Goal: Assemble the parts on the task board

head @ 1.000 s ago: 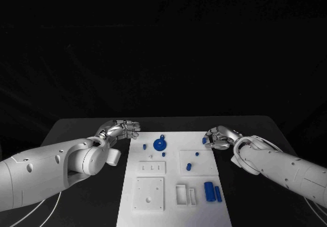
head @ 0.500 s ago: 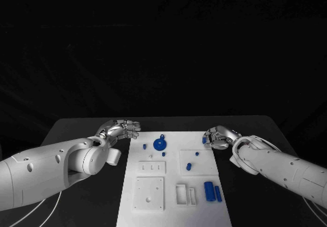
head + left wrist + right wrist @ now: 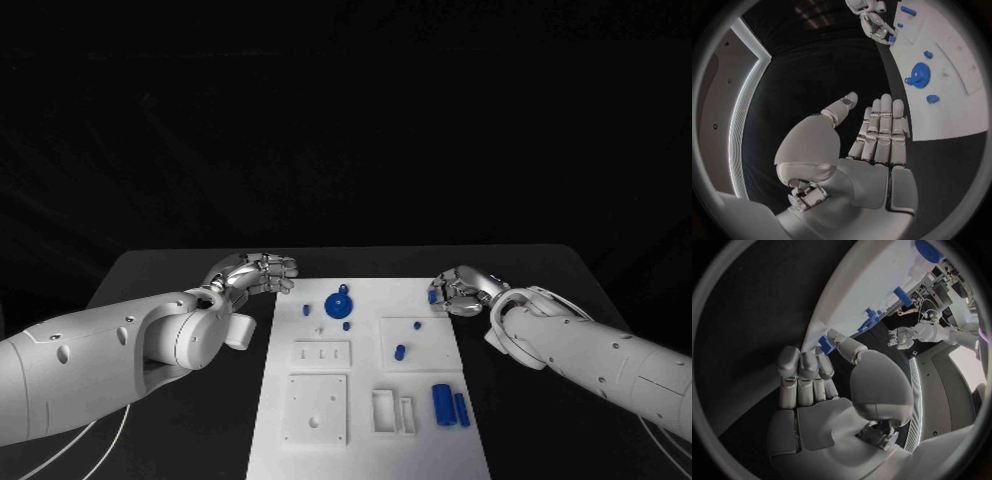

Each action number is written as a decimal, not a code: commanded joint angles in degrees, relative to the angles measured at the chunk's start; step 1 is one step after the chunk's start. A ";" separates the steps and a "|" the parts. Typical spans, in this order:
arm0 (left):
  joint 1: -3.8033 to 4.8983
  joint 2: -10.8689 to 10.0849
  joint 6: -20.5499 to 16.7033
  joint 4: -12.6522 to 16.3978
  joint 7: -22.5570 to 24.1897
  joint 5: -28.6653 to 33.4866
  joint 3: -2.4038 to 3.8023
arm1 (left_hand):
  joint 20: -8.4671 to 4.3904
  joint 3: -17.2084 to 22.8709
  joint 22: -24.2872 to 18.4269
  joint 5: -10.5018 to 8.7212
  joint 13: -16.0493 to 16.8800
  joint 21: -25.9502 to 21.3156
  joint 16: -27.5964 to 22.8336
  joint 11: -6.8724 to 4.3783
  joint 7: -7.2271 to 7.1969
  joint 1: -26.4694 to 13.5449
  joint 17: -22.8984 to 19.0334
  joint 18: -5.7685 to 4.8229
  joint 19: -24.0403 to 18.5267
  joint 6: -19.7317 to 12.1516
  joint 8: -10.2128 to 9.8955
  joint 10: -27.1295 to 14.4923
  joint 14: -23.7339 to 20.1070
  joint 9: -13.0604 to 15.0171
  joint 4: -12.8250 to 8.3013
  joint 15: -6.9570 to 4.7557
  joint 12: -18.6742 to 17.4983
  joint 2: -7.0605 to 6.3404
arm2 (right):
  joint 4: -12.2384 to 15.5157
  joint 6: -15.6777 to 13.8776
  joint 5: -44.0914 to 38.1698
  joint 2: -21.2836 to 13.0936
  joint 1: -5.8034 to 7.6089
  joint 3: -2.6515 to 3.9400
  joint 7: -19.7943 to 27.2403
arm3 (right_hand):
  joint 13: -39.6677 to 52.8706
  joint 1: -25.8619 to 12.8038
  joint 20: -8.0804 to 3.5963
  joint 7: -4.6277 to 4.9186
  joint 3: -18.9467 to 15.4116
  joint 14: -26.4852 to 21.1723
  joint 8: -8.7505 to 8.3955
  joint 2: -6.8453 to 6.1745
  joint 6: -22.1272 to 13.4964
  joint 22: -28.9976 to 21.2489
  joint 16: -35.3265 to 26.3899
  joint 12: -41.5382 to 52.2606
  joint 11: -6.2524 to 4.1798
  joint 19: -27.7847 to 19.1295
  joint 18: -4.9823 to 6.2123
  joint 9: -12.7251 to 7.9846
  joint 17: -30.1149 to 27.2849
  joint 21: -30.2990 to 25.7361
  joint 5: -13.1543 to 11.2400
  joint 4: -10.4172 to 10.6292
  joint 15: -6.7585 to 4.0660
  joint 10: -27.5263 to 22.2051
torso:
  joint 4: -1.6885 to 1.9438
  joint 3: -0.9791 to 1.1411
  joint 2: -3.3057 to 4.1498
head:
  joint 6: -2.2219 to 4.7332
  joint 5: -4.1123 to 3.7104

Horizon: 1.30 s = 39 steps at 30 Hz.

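The white task board (image 3: 368, 400) lies between my hands. On its far part lies a blue gear (image 3: 340, 303) (image 3: 920, 75), with small blue pegs (image 3: 400, 352) around it and two blue cylinders (image 3: 450, 406) nearer me. A small blue part (image 3: 431, 296) (image 3: 825, 344) (image 3: 892, 38) lies at the board's far right edge. My right hand (image 3: 462, 290) (image 3: 811, 390) (image 3: 874, 22) is beside it, thumb and fingertips close around it without lifting it. My left hand (image 3: 257, 272) (image 3: 873, 145) hovers off the board's far left corner, fingers straight, holding nothing.
White blocks with slots and holes (image 3: 317, 408) are fixed to the near half of the board. Black table (image 3: 173, 275) surrounds the board on both sides. My two white forearms lie along the board's left and right edges.
My right hand has crept slightly left toward the small blue part at the board's edge. The left hand and the parts have not moved.
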 commanded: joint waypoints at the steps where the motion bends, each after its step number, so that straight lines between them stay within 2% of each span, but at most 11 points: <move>1: 0.03 0.09 0.92 0.14 0.44 -0.20 0.04 | -0.06 0.16 1.15 -0.26 0.01 0.38 -0.19 0.17 0.08 -0.49 0.08 0.60 -0.46 0.05 0.13 0.08 0.20 -0.08 -0.08 -0.23 0.07 -0.01 | 0.13 -0.13 -0.16 0.08 -0.04 -0.01 0.24 | 1.13 0.02 0.05 0.15 0.48 0.04 0.66 0.87 1.28 1.00 -0.29 0.45 -0.35 -0.34 6.75 0.20 0.14 0.15 -0.37 0.09 -0.40 0.13 | 0.00 0.01 0.02 | -0.03 0.09; 8: 0.03 0.01 0.91 0.12 0.40 -0.20 0.04 | -0.06 0.17 1.15 -0.27 0.01 0.39 -0.20 0.17 0.09 -0.49 0.09 0.60 -0.46 0.05 0.14 0.08 0.20 -0.09 -0.08 -0.23 0.07 0.01 | 0.08 -0.48 -0.16 0.11 -0.04 -0.01 0.29 | 1.15 -0.08 -0.06 0.22 1.45 0.03 1.58 1.21 3.18 0.98 -0.25 0.58 -0.27 -0.34 6.75 0.60 0.32 0.26 -0.51 0.63 -0.31 0.23 | 0.00 0.00 0.01 | -0.08 0.05; 20: 0.03 -0.01 0.94 0.17 0.37 -0.21 0.04 | -0.06 0.20 1.15 -0.29 0.02 0.40 -0.20 0.16 0.08 -0.46 0.10 0.61 -0.46 0.07 0.16 0.10 0.21 -0.10 -0.09 -0.23 0.07 0.04 | 0.13 -1.37 -0.25 0.12 -0.04 -0.01 0.07 | 1.16 -0.56 -0.18 -1.06 2.29 -0.03 3.43 2.64 6.83 0.99 -0.35 0.72 -1.46 -0.46 6.75 1.67 0.55 0.51 -0.51 0.75 -1.43 0.39 | -0.02 0.05 0.03 | -0.15 0.13; 30: 0.03 -0.06 1.27 0.29 0.11 -0.52 0.04 | -0.06 0.28 1.16 -0.31 0.11 0.44 -0.21 0.03 -0.03 -0.37 0.14 0.61 -0.46 0.33 0.35 0.43 0.26 -0.08 -0.14 -0.24 0.24 0.18 | 1.15 -3.84 -0.44 0.06 -0.04 -0.01 -1.22 | 1.53 -0.76 -0.25 -1.78 2.47 0.05 4.42 3.65 8.49 0.97 -0.38 1.28 -2.16 -0.45 6.75 2.52 0.67 0.65 -0.51 0.34 -2.09 1.18 | -0.08 0.05 0.00 | -0.16 0.04; 35: 0.03 -0.06 1.82 0.31 -0.47 -1.77 0.04 | -0.06 0.27 1.16 -0.29 0.37 0.53 -0.26 -0.43 -0.38 -0.50 0.23 0.59 -0.50 1.11 0.84 1.45 0.29 0.00 -0.11 -0.24 0.74 0.36 | 2.43 -5.54 -0.61 -0.24 0.00 0.00 -2.89 | 1.67 -0.80 -0.31 -1.97 2.54 0.07 4.70 3.86 8.86 0.93 -0.38 1.50 -2.35 -0.42 6.75 2.85 0.74 0.66 -0.51 -0.05 -2.27 1.50 | -0.05 0.05 -0.03 | -0.13 0.05; 39: 0.04 -0.08 2.59 0.44 -1.32 -3.18 0.05 | -0.11 0.11 1.17 -0.33 0.88 0.67 -0.21 -1.35 -1.12 -1.06 0.38 0.60 -0.47 2.74 1.66 3.44 0.48 0.14 0.09 -0.31 1.73 0.64 | 4.68 -6.27 -2.35 -0.72 0.63 0.00 -5.08 | 1.78 -0.80 -0.35 -2.04 2.62 0.07 4.80 4.00 8.99 0.91 -0.39 1.66 -2.43 -0.38 6.75 3.02 0.77 0.67 -0.51 -0.27 -2.35 1.74 | -0.08 0.03 -0.09 | -0.08 0.12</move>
